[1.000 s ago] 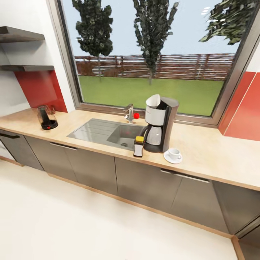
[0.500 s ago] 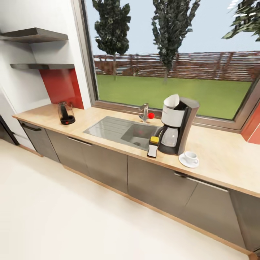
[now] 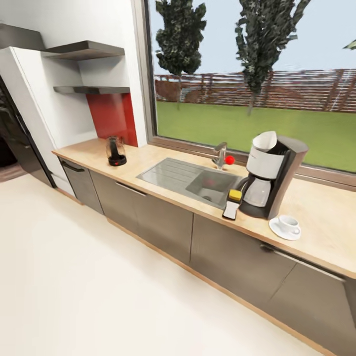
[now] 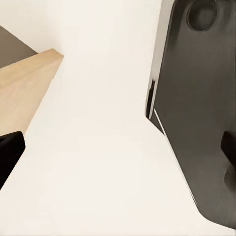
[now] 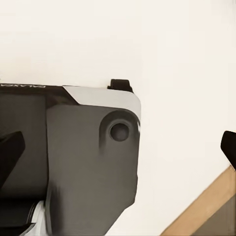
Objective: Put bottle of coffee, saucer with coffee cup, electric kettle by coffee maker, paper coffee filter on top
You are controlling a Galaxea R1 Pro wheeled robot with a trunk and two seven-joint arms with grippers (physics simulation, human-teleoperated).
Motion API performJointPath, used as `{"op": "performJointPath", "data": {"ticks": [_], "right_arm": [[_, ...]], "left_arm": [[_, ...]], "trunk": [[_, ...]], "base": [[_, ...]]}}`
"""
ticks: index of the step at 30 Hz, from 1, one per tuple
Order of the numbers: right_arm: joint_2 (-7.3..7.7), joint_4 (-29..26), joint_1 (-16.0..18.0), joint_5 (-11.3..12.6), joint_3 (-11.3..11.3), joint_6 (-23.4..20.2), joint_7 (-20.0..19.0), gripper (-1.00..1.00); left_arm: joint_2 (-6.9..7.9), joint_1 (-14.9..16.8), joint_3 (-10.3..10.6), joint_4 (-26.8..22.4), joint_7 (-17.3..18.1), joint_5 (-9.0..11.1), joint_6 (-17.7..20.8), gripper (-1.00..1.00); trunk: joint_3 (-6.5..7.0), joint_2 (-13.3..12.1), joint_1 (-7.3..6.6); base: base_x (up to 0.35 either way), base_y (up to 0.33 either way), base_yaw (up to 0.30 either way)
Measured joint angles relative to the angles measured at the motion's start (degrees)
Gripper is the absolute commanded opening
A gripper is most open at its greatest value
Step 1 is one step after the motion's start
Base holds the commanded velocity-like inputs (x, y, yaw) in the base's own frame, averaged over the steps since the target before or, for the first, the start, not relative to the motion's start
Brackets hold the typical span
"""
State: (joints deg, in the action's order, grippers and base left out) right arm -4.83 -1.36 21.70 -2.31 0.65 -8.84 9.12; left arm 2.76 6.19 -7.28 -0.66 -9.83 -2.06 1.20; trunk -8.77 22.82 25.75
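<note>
I log: coffee maker [image 3: 273, 173] on countertop [image 3: 321, 217], filter [image 3: 263, 142] on top, bottle [image 3: 232, 203] beside, cup [image 3: 288, 224] on saucer [image 3: 277, 231]. Electric kettle [image 3: 116, 151] well apart, left to move. Both claws spread, empty.

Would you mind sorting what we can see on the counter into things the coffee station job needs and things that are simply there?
Part of the job:
coffee maker
paper filter on top of the coffee maker
bottle of coffee
coffee cup on its saucer
electric kettle, at the far end of the countertop

Just there:
sink
tap
wall shelves
</note>
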Motion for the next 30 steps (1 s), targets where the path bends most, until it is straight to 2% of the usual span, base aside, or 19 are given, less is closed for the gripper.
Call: {"op": "performJointPath", "data": {"ticks": [10, 14, 21, 30], "right_arm": [[0.12, 0.0, 0.0, -0.1, 0.0, 0.1, 0.0, 1.00], [0.18, 0.0, 0.0, 0.0, 0.0, 0.1, 0.0, 1.00], [1.13, 0.0, 0.0, 0.0, 0.0, 0.2, -0.2, 1.00], [1.24, 0.0, 0.0, -0.1, 0.1, 0.2, -0.3, 1.00]], "left_arm": [[-0.01, 0.1, -0.1, -0.1, -0.1, 0.0, -0.2, 1.00], [0.21, 0.1, -0.1, 0.0, -0.1, 0.0, -0.8, 1.00], [0.38, 0.1, -0.1, -0.1, -0.1, 0.0, -1.4, 1.00], [0.38, 0.1, 0.0, -0.1, -0.1, 0.0, -1.4, 1.00]], "trunk": [[0.03, 0.0, -0.02], [0.06, 0.0, -0.02], [0.09, 0.0, -0.02], [0.54, 0.0, -0.03]], "base": [[0.237, 0.137, 0.265], [0.279, 0.206, 0.059], [0.280, 0.214, 0.023], [0.280, 0.215, 0.158]]}}
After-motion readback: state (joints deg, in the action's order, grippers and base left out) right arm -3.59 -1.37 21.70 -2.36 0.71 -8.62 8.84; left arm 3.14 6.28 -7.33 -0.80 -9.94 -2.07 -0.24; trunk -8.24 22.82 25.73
